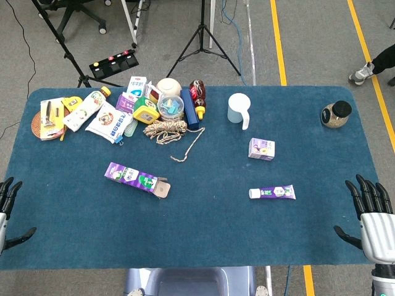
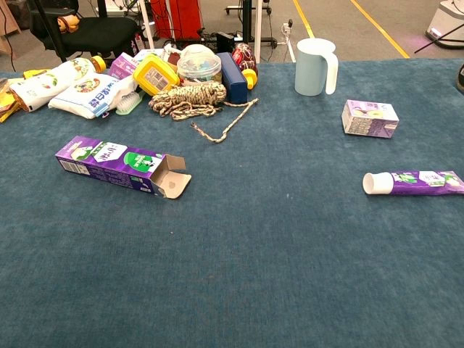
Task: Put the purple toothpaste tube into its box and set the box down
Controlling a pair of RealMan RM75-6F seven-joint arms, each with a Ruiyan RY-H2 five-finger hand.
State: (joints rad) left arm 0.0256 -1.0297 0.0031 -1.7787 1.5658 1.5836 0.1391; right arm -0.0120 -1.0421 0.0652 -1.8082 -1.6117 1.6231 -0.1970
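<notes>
The purple toothpaste tube lies flat on the blue table right of centre, its white cap pointing left. Its long purple box lies left of centre with the flap at its right end open. My right hand hovers at the table's front right corner, fingers spread, holding nothing. My left hand shows at the front left edge, fingers also apart and empty. Neither hand appears in the chest view.
A small purple carton sits behind the tube. A pale blue jug stands at the back, just right of centre; a coil of rope and a cluster of packets and jars crowd the back left. A round jar stands far right.
</notes>
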